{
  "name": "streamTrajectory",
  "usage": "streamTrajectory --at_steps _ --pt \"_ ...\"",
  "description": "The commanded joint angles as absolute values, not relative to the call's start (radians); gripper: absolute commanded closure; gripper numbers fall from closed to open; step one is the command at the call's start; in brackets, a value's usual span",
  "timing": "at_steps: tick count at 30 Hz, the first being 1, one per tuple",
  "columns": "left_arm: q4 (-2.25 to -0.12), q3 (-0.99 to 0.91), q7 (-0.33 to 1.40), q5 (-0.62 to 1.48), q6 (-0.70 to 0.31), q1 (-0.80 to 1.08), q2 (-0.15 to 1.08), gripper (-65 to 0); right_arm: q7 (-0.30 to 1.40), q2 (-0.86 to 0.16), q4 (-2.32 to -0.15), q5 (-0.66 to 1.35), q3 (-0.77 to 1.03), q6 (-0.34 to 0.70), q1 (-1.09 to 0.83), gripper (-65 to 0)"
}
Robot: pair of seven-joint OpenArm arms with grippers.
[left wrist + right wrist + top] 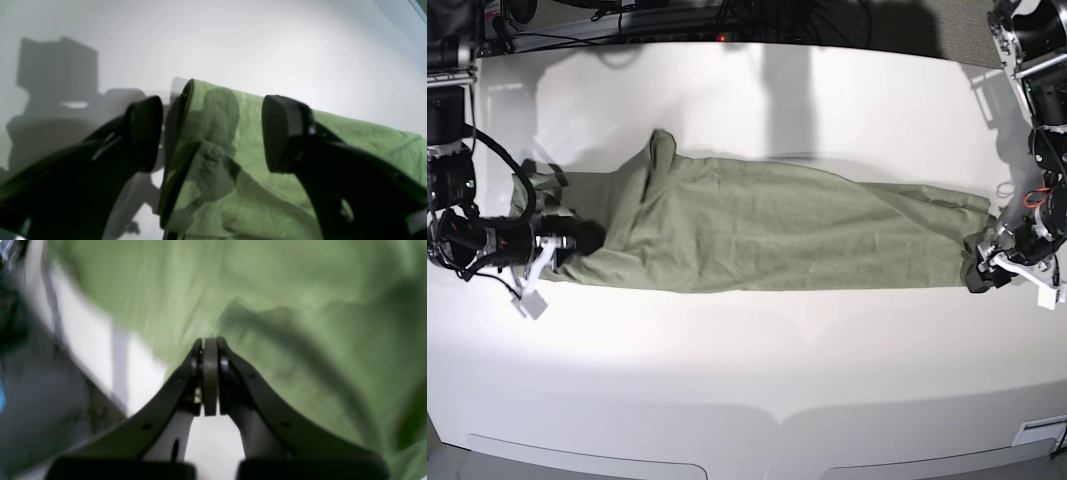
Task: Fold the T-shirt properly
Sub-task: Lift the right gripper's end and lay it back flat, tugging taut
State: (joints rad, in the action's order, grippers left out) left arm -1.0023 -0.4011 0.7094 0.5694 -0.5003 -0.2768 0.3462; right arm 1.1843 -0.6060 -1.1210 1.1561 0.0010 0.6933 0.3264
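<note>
- T-shirt (pixel 767 235) lies stretched lengthwise across the tabletop (pixel 757 380).
- Right end effector (pixel 577 238) is clamped shut at one end, moving fast above the table.
- Left end effector (pixel 983 272) gapes wide over the opposite edge, nothing gripped.

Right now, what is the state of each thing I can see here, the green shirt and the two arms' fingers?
Sage-green cotton T-shirt: lying stretched in a long wrinkled band across the white table, fold not finished.
Left gripper: fingers wide open, straddling the shirt's end edge, not clamped.
Right gripper: fingers shut, at the shirt's other end; whether cloth is pinched cannot be told.
</note>
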Motion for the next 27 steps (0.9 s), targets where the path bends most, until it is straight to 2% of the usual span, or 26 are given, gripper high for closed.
streamTrajectory --at_steps 1,8,14,26,27 --pt "-1.017 -0.405 0.688 0.584 -0.509 -0.302 0.363 -45.1 1.149 -0.609 -1.134 1.129 0.046 0.698 0.36 0.0" --pt "-1.017 -0.405 0.687 0.584 -0.509 -0.302 0.363 -45.1 1.02 -0.532 -1.134 0.859 0.285 0.697 0.371 0.0" --pt "-1.017 -0.405 0.687 0.585 -0.509 -0.302 0.363 -45.1 0.995 -0.507 -1.134 0.719 0.347 0.698 0.368 0.0" --pt "-1.017 -0.405 0.687 0.584 -0.509 -0.302 0.363 -45.1 1.024 -0.507 -1.134 0.709 0.347 0.698 0.368 0.0" --pt "-1.017 -0.405 0.687 0.584 -0.509 -0.302 0.363 -45.1 1.031 -0.507 -1.134 0.709 0.347 0.697 0.368 -2.8"
